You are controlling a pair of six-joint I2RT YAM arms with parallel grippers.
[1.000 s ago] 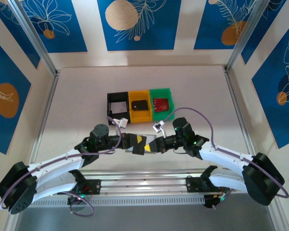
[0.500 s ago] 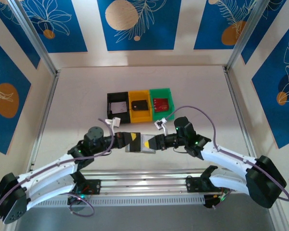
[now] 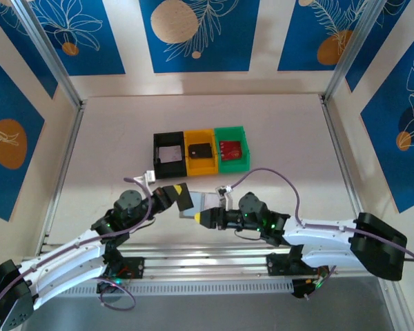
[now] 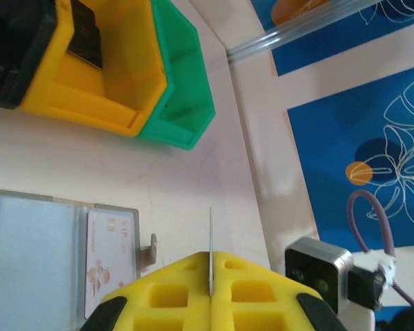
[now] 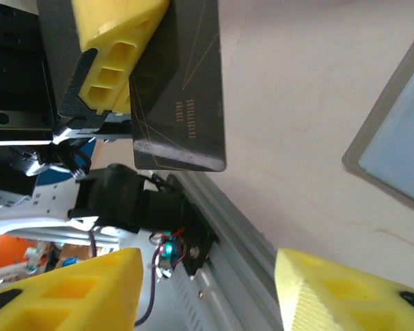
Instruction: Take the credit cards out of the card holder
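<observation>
The left gripper (image 4: 210, 265) is clenched on a dark card (image 5: 181, 89), pinching it near one end so that most of the card juts past the yellow fingers (image 5: 117, 34); from the left wrist the card shows edge-on, a thin line between the closed pads. The right gripper (image 5: 207, 265) is released, its jaws wide apart with nothing between them, well above the table (image 3: 290, 158) near the front rail (image 5: 224, 224) and close beside the held card. The card holder (image 3: 208, 201) lies open and flat on the table, pale blue panels up, just beside both grippers and on the near side of the bins; neither gripper has hold of it. A white card (image 4: 110, 255) sits in one of its slots, so I judge the job only part done. The black bin (image 3: 156, 155), yellow bin (image 4: 83, 107) and green bin (image 4: 186, 96) stand in a row beyond, each with something inside. The grip on the dark card is short and near its edge, so a quick swing toward the bins could let it pivot or slide out; the two grippers are near enough that a careless move of either might knock the card loose. With the holder unpinned, a pull on the white card would likely drag the whole holder across the table rather than free the card; the card lies flush, so fingertips may skid off it.
</observation>
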